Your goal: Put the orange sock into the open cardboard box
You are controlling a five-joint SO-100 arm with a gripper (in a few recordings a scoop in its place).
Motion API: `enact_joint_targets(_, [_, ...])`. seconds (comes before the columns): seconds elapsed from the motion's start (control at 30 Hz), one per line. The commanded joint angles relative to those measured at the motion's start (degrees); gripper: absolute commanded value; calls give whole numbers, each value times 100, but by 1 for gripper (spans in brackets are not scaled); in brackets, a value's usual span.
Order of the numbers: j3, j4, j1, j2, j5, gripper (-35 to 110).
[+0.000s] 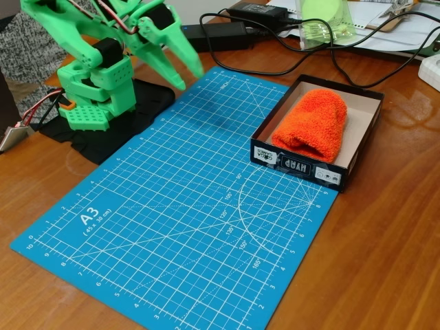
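Note:
The orange sock (313, 124), a thick fluffy rolled bundle, lies inside the open cardboard box (368, 117) at the right of the fixed view. The box is black outside with white labels on its near wall and beige inside; it sits on the right edge of the blue cutting mat. My green gripper (184, 74) hangs at the upper left above the mat's far corner, well apart from the box. Its two pointed fingers are closing and hold nothing.
A blue A3 cutting mat (179, 213) covers the wooden table's middle. The arm's green base (96, 96) stands on a black pad at the left. Black cables, a power brick (220, 34), a clear plastic bag and papers lie along the far edge.

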Motion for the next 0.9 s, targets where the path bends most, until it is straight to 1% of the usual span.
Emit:
enact_joint_targets(0.0, [650,-132,114,650,246,1])
enact_joint_targets(0.13, [1310,-237,105,1397,97,0])
enact_joint_targets(0.3, [2118,-246,246,2373,-439,0])
enact_joint_targets(0.37, [2250,-237,281,2452,-439,0])
enact_joint_targets(0.53, [2540,-229,255,2602,-35,0])
enact_joint_targets(0.87, [2689,-281,299,2681,-26,0])
